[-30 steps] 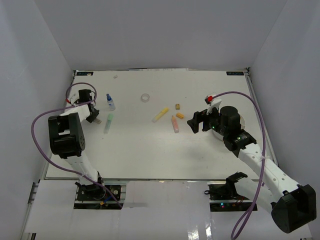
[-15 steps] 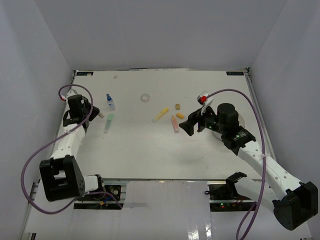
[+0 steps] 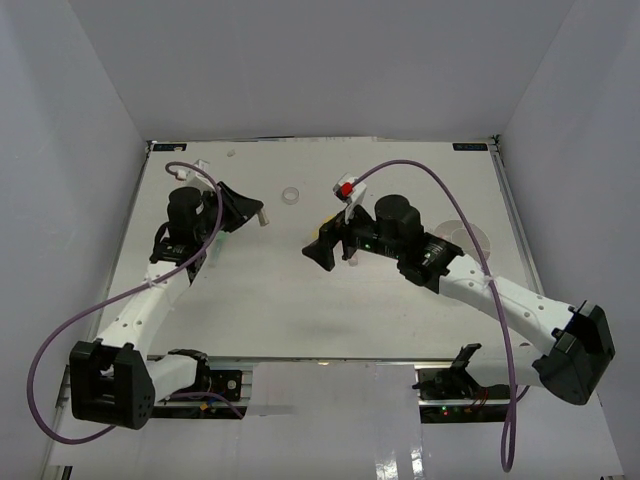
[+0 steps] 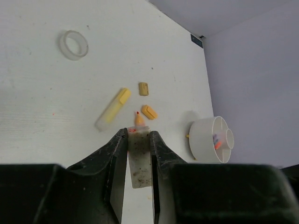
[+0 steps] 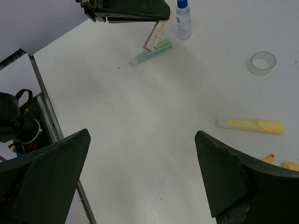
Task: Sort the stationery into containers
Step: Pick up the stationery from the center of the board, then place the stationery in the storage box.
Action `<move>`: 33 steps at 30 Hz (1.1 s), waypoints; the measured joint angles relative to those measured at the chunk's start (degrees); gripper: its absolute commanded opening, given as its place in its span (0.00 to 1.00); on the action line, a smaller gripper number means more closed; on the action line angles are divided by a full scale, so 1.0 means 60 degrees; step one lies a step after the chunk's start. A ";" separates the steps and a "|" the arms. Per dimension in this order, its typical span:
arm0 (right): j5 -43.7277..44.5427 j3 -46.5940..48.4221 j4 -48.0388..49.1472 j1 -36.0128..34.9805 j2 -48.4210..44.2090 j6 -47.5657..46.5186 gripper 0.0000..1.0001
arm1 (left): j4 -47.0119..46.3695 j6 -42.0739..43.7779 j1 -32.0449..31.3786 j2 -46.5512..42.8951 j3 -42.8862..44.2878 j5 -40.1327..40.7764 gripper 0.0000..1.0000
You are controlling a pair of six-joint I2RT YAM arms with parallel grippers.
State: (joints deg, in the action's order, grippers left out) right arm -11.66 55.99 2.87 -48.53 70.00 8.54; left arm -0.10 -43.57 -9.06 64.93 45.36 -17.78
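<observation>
My left pincer [image 4: 138,135] clamps a pale stick [image 4: 139,161]; the white tub [image 4: 201,140] lies well ahead-right, so a slack hold could drop it. My right pincer [image 5: 142,140] gapes wide, empty.

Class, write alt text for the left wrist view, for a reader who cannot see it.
The left tool grips a pale speckled stick over a white table. Beyond lie a yellow marker, a brown eraser, an orange eraser, a clear tape ring and, at right, a round white tub.
</observation>
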 measured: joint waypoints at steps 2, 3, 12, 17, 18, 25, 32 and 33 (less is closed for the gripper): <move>0.0211 0.0310 0.0033 -0.0106 0.0284 0.0131 1.00 | -0.0361 0.0124 -0.0182 -0.0022 -0.0004 -0.0266 0.00; 0.0262 0.0459 0.0022 -0.0131 0.0401 0.0197 1.00 | -0.0561 0.0229 -0.0244 -0.0026 0.0000 -0.0415 0.00; 0.0616 0.1206 -0.0055 -0.0248 0.0685 0.0506 0.86 | -0.2838 0.1195 -0.0918 -0.0594 -0.0743 -0.1974 0.00; 0.0681 0.1588 -0.0350 -0.0291 0.0867 0.0834 0.76 | -0.3810 0.1530 -0.1191 -0.0780 -0.1056 -0.2386 0.00; 0.0681 0.1683 -0.0393 -0.0313 0.0940 0.0878 0.75 | -0.3920 0.1625 -0.1264 -0.0809 -0.1082 -0.2408 0.00; 0.0798 0.2106 -0.0554 -0.0546 0.1330 0.1162 0.63 | -0.4390 0.2280 -0.1789 -0.0980 -0.1093 -0.2437 0.01; 0.1049 0.2229 -0.0565 -0.0616 0.1457 0.1264 0.50 | -0.4492 0.2630 -0.2153 -0.0994 -0.1093 -0.2371 0.01; 0.1078 0.2251 -0.0565 -0.0623 0.1486 0.1260 0.49 | -0.4492 0.2663 -0.2200 -0.0994 -0.1093 -0.2368 0.00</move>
State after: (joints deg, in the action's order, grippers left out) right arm -5.19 69.49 -0.51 -52.27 78.91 16.10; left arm -27.05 -27.59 -22.26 58.96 38.81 -31.99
